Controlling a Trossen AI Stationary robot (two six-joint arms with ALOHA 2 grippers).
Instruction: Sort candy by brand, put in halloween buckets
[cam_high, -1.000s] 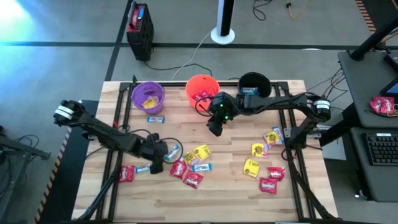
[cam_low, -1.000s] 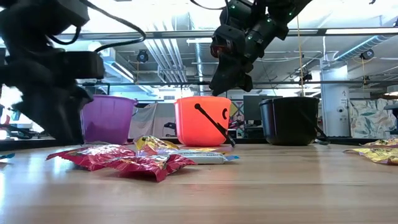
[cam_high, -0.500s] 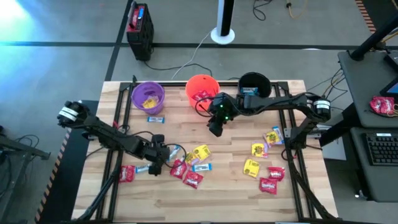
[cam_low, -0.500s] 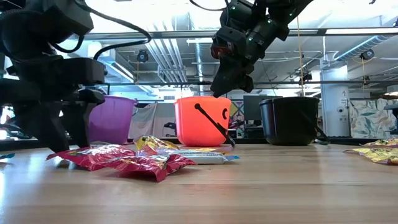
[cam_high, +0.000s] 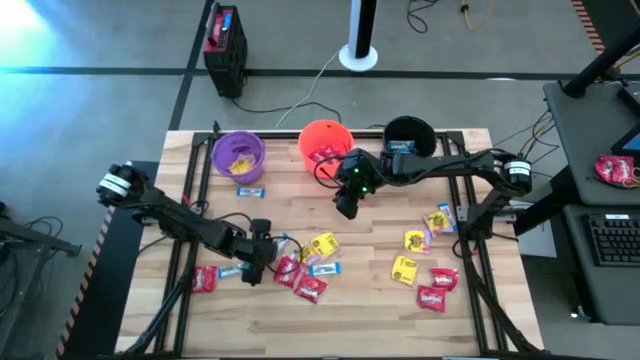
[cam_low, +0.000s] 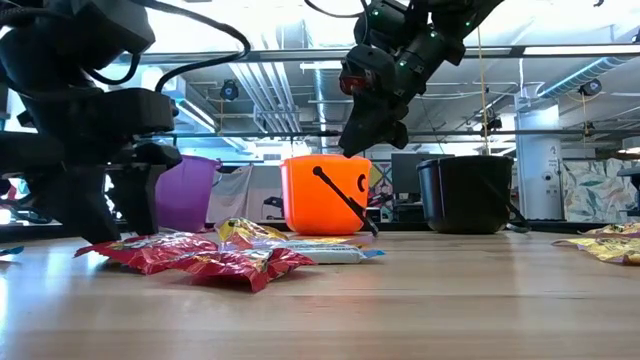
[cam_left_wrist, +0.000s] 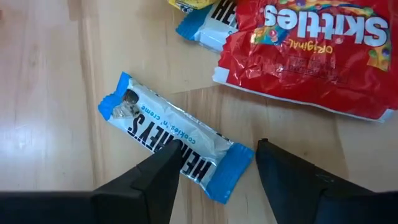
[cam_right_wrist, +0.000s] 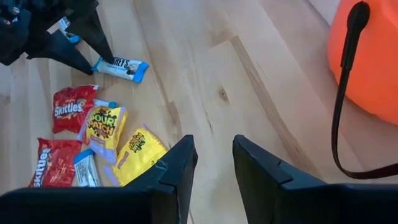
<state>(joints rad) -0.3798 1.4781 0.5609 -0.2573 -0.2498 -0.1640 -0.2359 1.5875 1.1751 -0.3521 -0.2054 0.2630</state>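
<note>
A blue-and-white bar (cam_left_wrist: 174, 145) beside the red packet (cam_left_wrist: 311, 56) is straddled by the spread left pincer (cam_left_wrist: 217, 165); closing is required next.

red packet (cam_left_wrist: 323, 53) | cut off by left wrist view's edge || orange bucket (cam_right_wrist: 373, 56) | only partly shown in right wrist view

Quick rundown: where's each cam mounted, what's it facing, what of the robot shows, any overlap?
High: overhead, looking down; both arms, purple bucket.
Low: table height, facing the room; both arms, black bucket.
Left wrist: over the Hershey's bar; open left gripper.
Right wrist: toward the orange bucket; right gripper.
Shared: both wrist views show the Hershey's bar.
</note>
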